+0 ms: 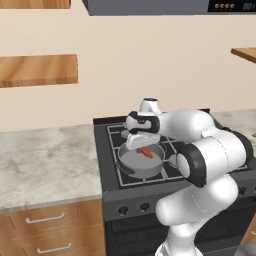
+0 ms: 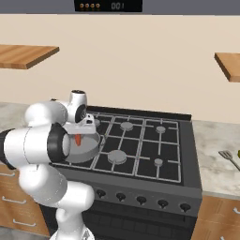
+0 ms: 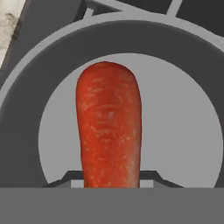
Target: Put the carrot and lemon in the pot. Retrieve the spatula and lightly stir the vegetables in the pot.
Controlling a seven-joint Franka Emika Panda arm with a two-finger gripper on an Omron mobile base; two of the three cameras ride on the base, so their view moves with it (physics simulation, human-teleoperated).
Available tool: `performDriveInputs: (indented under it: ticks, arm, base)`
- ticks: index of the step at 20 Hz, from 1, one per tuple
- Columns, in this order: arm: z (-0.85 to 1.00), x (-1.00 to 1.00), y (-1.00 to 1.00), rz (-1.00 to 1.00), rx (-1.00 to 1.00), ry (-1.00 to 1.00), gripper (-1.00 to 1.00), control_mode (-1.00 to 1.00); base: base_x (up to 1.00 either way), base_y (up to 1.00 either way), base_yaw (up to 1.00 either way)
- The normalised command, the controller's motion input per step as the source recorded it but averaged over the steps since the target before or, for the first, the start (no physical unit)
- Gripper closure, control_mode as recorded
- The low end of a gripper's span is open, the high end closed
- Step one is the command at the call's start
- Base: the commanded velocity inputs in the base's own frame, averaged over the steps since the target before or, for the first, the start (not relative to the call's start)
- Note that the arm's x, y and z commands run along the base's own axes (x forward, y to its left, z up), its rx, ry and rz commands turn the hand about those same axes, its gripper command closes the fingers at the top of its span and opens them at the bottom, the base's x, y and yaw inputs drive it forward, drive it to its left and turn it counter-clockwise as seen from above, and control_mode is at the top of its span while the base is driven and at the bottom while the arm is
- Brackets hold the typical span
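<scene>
One carrot (image 3: pixel 109 127) clamped in the gripper (image 1: pixel 143 148), hanging over the pot (image 1: pixel 131 166). Lower it further, then release near the bottom so it doesn't bounce out.

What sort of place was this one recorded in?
A simulated home kitchen: a black gas stove set into a stone counter, wooden drawers below, and a pot on a burner.

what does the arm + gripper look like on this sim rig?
Glossy white rounded arm links with dark grey-black bands at the joints, one thick black ring on the big elbow joint. White hand with a black collar at the wrist; gripper has small dark finger tips. No cables or markings visible.
</scene>
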Motion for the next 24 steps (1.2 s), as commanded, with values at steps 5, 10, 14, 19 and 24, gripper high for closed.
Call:
performDriveInputs:
  ticks: [5, 10, 14, 19, 24]
  arm:
    - [-0.43, 0.17, 0.0, 0.0, 0.0, 0.0, 1.0, -1.0]
    - [-0.24, 0.04, 0.0, 0.0, 0.0, 0.0, 1.0, -1.0]
    - [-0.04, 0.0, 0.0, 0.0, 0.0, 0.0, -1.0, -1.0]
    - [0.0, 0.0, 0.0, 0.0, 0.0, 0.01, -1.0, -1.0]
    - [0.07, 0.0, 0.0, 0.0, 0.0, 0.04, -1.0, -1.0]
  base:
    - [0.0, 0.0, 0.0]
    - [0.0, 0.0, 0.0]
    - [0.0, 0.0, 0.0]
    - [0.0, 0.0, 0.0]
    - [0.0, 0.0, 0.0]
